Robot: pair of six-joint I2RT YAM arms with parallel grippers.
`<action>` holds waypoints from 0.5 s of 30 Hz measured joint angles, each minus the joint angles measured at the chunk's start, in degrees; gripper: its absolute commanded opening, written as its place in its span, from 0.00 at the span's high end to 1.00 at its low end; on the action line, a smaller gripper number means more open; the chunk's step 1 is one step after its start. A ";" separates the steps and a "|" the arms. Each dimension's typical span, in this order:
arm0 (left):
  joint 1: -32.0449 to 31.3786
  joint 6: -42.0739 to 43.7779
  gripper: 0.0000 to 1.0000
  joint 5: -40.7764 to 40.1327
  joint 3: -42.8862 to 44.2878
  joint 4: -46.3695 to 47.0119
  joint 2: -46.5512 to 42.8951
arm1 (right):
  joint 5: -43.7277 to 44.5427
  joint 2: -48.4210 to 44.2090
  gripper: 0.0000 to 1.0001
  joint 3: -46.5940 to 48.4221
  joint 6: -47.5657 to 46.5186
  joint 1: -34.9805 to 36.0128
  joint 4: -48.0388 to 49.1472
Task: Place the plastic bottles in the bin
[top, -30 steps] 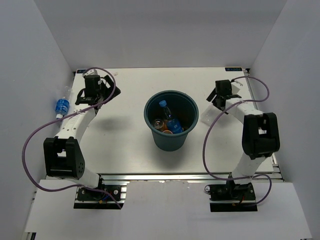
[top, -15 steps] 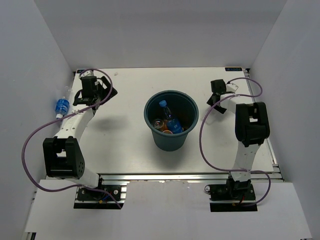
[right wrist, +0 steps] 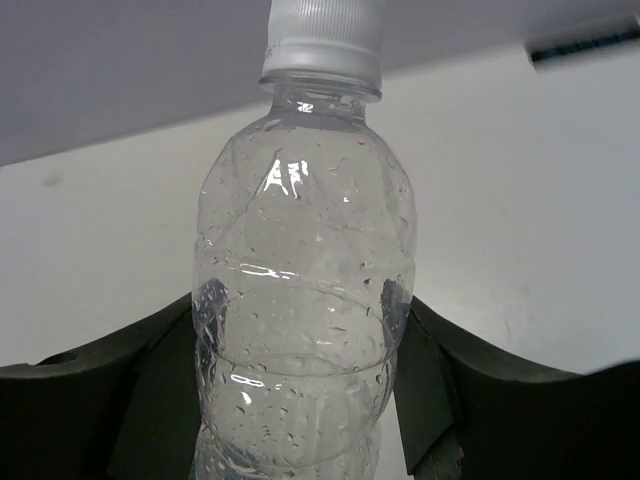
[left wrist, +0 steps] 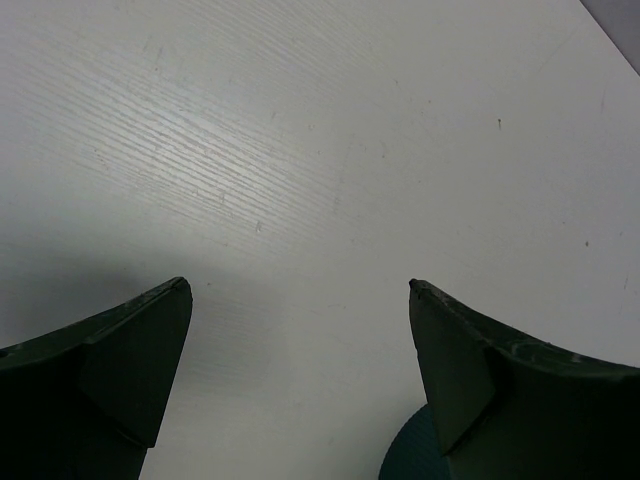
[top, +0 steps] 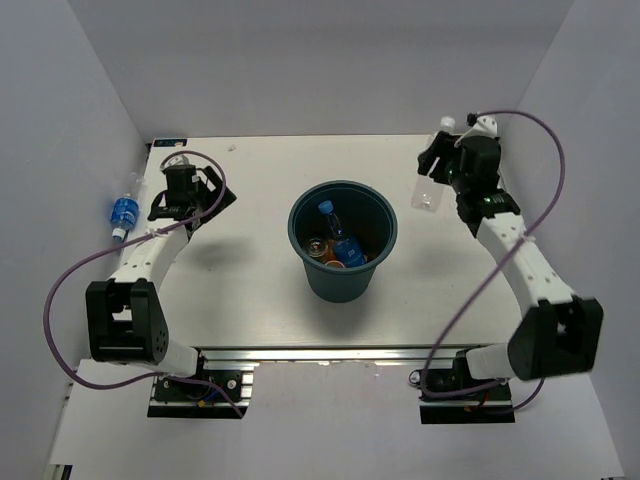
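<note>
Your right gripper (right wrist: 300, 385) is clamped on the plain clear bottle (right wrist: 298, 290), upper right in the top view, well apart from the bin (top: 340, 285) at centre. The path between them is open table (top: 250, 270). Your left gripper (left wrist: 300, 330) gapes wide, upper left, holding nothing. A blue-label bottle (top: 124, 210) lies beyond the table's left edge.

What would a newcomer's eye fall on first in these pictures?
The dark blue-grey bin at the table's middle, with a blue-capped bottle and orange bottles inside. Next, the plain clear bottle with a white cap, clamped in the right gripper at the table's far right. A stray blue-labelled bottle lies beyond the table's left edge, near the open left gripper.
</note>
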 measured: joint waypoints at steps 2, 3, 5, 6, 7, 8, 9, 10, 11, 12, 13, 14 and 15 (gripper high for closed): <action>0.00 -0.07 0.02 0.00 -0.39 0.04 -0.50 | -4.48 -6.45 0.52 -0.22 -4.39 2.56 3.41; 0.00 -0.09 0.02 0.00 -0.50 0.07 -0.76 | -6.67 -8.94 0.51 -0.26 -6.23 4.46 4.61; 0.00 -0.09 0.02 0.39 -0.63 0.24 -1.22 | -11.56 -13.35 0.51 -0.31 -9.75 9.81 6.91; 0.00 -0.09 0.02 0.74 -0.81 0.50 -1.44 | -14.12 -14.86 0.50 -0.35 -10.99 12.17 7.80; 0.00 -0.09 0.02 1.05 -1.01 0.68 -1.66 | -17.22 -16.09 0.50 -0.57 -12.24 14.80 9.03; 0.00 -0.09 0.02 1.29 -1.25 0.81 -1.88 | -19.82 -16.90 0.48 -1.03 -12.94 16.68 10.14; 0.00 -0.07 0.02 1.44 -1.36 0.87 -1.97 | -22.40 -17.53 0.47 -1.73 -13.66 18.27 11.34; 0.00 -0.04 0.02 1.51 -1.40 0.87 -1.97 | -24.52 -17.84 0.46 -2.54 -14.32 19.61 12.44; 0.00 -0.02 0.02 1.51 -1.40 0.90 -1.97 | -26.21 -17.84 0.44 -3.26 -15.26 20.52 13.03; 0.00 0.09 0.02 1.51 -1.40 0.87 -1.97 | -27.76 -17.55 0.42 -3.91 -16.26 21.42 13.22; 0.00 0.17 0.02 1.51 -1.40 0.90 -1.97 | -28.92 -17.09 0.41 -4.48 -17.09 22.27 13.20; 0.00 0.31 0.02 1.51 -1.40 0.90 -1.97 | -29.92 -16.44 0.38 -5.07 -18.12 23.04 13.16; 0.00 0.35 0.02 1.49 -1.40 0.83 -1.97 | -30.71 -15.78 0.36 -5.55 -19.15 23.65 12.96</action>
